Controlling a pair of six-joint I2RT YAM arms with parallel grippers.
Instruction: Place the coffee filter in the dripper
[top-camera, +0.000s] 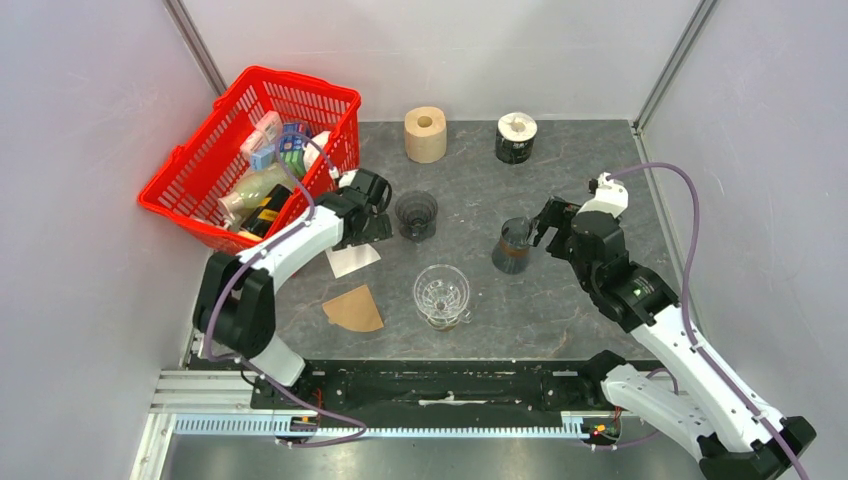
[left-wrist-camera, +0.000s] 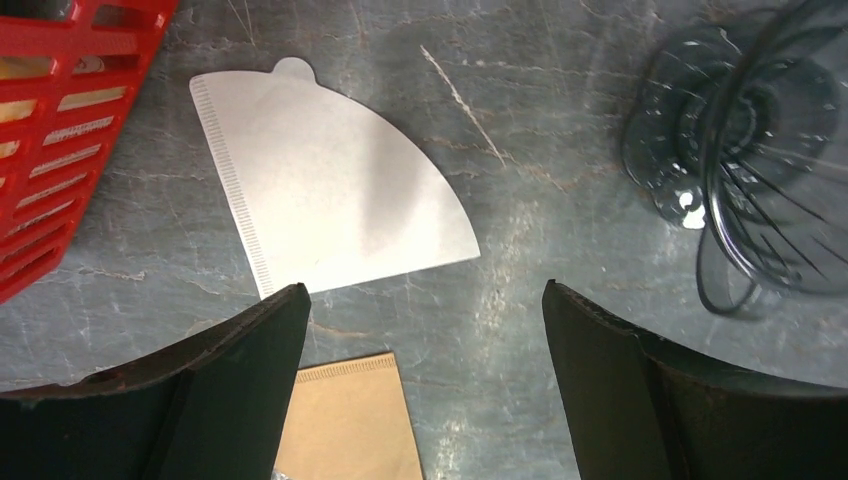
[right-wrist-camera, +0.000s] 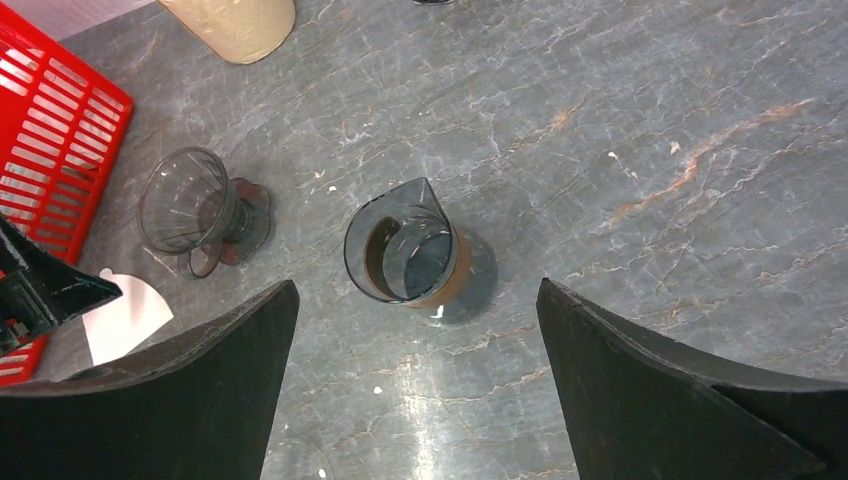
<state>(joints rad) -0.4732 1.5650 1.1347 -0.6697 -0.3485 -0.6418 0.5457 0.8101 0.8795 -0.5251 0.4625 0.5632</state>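
Note:
A white fan-shaped coffee filter (left-wrist-camera: 330, 190) lies flat on the grey table, just ahead of my left fingertips; it also shows in the top view (top-camera: 352, 259). A brown filter (top-camera: 354, 310) lies nearer, its corner under my left gripper (left-wrist-camera: 345, 420). The smoked ribbed dripper (top-camera: 416, 215) stands upright to the right of the white filter (left-wrist-camera: 740, 140) and shows in the right wrist view (right-wrist-camera: 190, 210). My left gripper (left-wrist-camera: 425, 300) is open and empty, above the table beside the dripper (top-camera: 375, 225). My right gripper (right-wrist-camera: 415, 300) is open and empty, hovering by a smoked glass carafe (right-wrist-camera: 405, 255).
A red basket (top-camera: 195, 195) with packets stands at the back left, close to my left arm. A clear glass vessel (top-camera: 441, 293) sits front centre. A tan roll (top-camera: 425, 133) and a dark roll (top-camera: 516, 137) stand at the back. The carafe (top-camera: 513, 245) stands right of centre.

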